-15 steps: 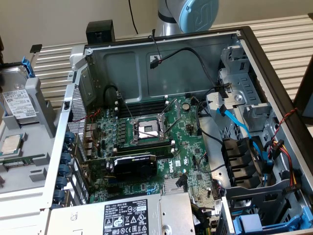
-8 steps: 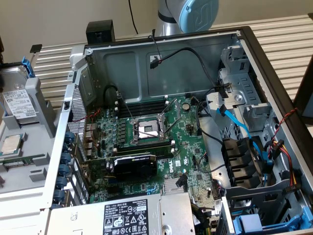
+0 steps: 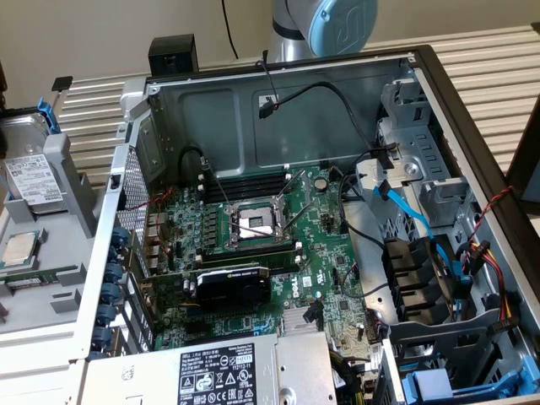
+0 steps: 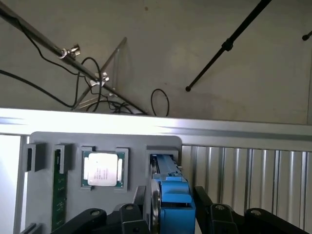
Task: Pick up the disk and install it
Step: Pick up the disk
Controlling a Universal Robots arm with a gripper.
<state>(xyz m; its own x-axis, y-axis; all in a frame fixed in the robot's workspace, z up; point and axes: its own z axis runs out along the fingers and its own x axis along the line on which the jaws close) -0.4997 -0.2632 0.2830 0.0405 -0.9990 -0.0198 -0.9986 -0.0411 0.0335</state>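
Poised with the jaws on either flank of the disk point(image 4: 171, 195); cannot tell whether clamped on it or merely close. Stands on edge in a slot of the grey tray point(image 4: 41, 200), silver metal on one flank, blue plastic frame on the other.

Probably dense and heavy for its size, rigid, smooth enough on the metal face to slip, and likely sensitive to knocks. Best taken across the two broad flanks, metal against one jaw and frame against the other, squarely, so as not to lever it in the slot. Better not squeezed by the thin frame clips alone, probably springy.

Just beside it in the same tray: a square processor chip point(image 4: 102, 169) in its own pocket, then a green memory stick point(image 4: 59, 190) on edge further out. Close enough, by the look of it, to be brushed by a wide jaw link.

In the exterior view, found at about nine o'clock from the motherboard point(image 3: 253, 245), white label point(image 3: 32, 179) showing, outside the open computer case point(image 3: 253, 118). Separated from the board by the perforated side wall point(image 3: 128, 190).

Inside the case: empty socket point(image 3: 257, 224) mid-board, black graphics card point(image 3: 232, 283) at six o'clock of it, power-supply box point(image 3: 211, 371) beyond that. At three to four o'clock, blue cables point(image 3: 405, 207) and red-yellow wires point(image 3: 498, 287) draped around the drive bays point(image 3: 418, 274), likely snags.
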